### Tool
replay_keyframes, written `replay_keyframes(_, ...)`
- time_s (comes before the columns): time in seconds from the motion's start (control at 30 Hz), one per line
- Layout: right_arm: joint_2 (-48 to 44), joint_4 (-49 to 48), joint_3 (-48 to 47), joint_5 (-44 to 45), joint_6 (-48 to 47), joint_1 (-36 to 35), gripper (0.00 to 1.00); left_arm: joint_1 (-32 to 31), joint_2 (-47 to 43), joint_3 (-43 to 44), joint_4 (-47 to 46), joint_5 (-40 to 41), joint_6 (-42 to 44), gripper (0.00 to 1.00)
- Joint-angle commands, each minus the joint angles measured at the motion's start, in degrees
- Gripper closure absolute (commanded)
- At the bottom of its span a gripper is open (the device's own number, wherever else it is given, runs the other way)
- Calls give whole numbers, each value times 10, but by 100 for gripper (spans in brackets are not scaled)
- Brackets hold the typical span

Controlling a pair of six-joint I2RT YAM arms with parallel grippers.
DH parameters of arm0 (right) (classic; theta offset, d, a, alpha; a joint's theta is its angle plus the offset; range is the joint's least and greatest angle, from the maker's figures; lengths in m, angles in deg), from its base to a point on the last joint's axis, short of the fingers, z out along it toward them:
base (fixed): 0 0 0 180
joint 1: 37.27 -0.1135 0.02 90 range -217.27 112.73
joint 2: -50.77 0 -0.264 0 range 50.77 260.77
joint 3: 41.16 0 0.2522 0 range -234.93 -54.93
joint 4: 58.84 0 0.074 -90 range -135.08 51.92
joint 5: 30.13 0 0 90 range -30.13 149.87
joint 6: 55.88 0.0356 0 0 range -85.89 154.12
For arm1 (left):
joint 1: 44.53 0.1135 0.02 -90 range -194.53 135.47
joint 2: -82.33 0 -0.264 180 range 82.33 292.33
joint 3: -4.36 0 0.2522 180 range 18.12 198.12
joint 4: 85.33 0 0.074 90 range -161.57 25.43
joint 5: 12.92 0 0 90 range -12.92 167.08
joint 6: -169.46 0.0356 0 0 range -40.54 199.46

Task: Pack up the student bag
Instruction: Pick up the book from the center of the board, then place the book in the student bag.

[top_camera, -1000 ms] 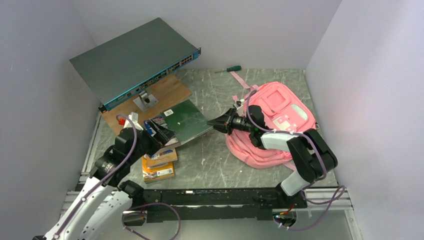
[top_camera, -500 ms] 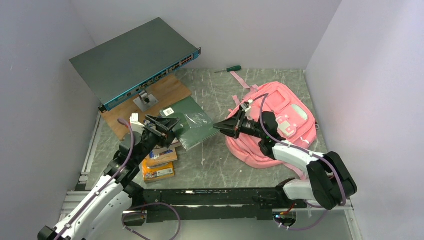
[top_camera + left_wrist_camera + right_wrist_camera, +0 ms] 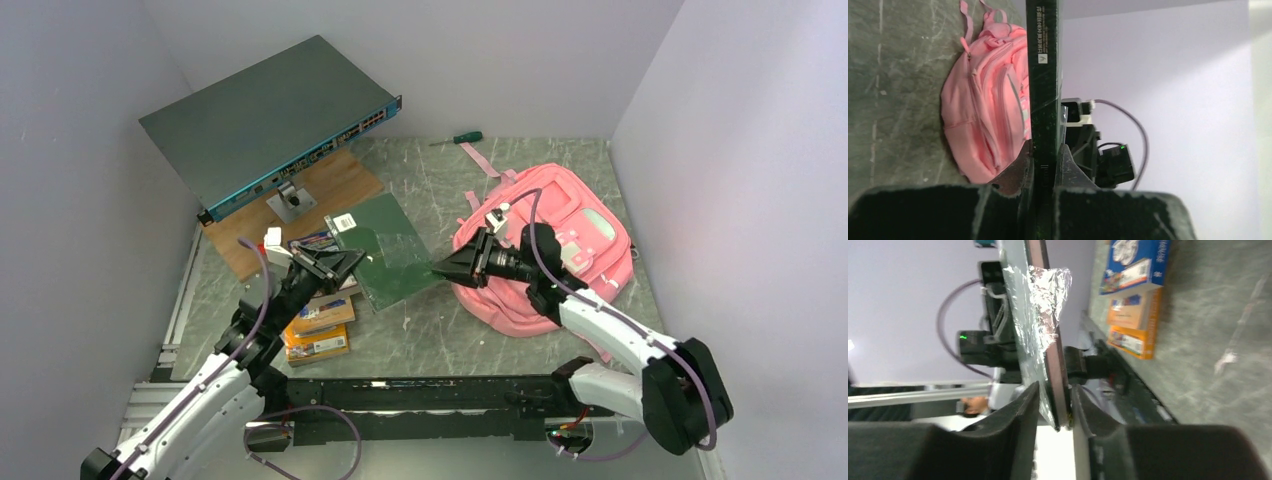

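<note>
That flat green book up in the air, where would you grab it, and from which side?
By a thin edge, coming in from the side and clamping its two broad faces. The green book is a flat slab tilted in the air with its edges free. The left hand pinches its left edge just like this.

The student bag (image 3: 590, 225) is pink with pale grey-white panels, the book (image 3: 385, 250) dark green, the stacked books (image 3: 318, 335) orange and blue, the tabletop (image 3: 430, 325) marbled grey-green.
</note>
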Motion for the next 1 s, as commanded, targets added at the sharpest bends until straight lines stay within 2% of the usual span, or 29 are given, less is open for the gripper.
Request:
replay_keyframes(0.0,-49,342,-116,40,-285,0,60,3,-15,18,-3,6,87,100)
replay_keyframes(0.1,-58,589,-219,194,-473,-1,46,4,-38,55,92,32,147,100)
replay_keyframes(0.17,-68,674,-249,294,-555,-2,40,4,-54,93,178,67,195,100)
replay_keyframes(0.23,-59,728,-265,385,-621,-32,44,3,-62,129,245,98,241,100)
replay_keyframes(0.37,45,793,-333,568,-630,-165,44,3,-55,181,331,124,308,100)
replay_keyframes(0.43,116,846,-370,671,-609,-198,42,3,-54,185,338,104,327,100)
replay_keyframes(0.5,169,863,-382,706,-610,-206,41,4,-55,183,333,82,331,100)
replay_keyframes(0.63,214,881,-401,755,-610,-212,44,3,-52,187,326,43,339,100)
replay_keyframes(0.73,227,861,-396,757,-630,-212,55,4,-47,188,325,28,350,100)
replay_keyframes(0.97,259,832,-384,743,-637,-212,55,3,-43,192,319,13,360,100)
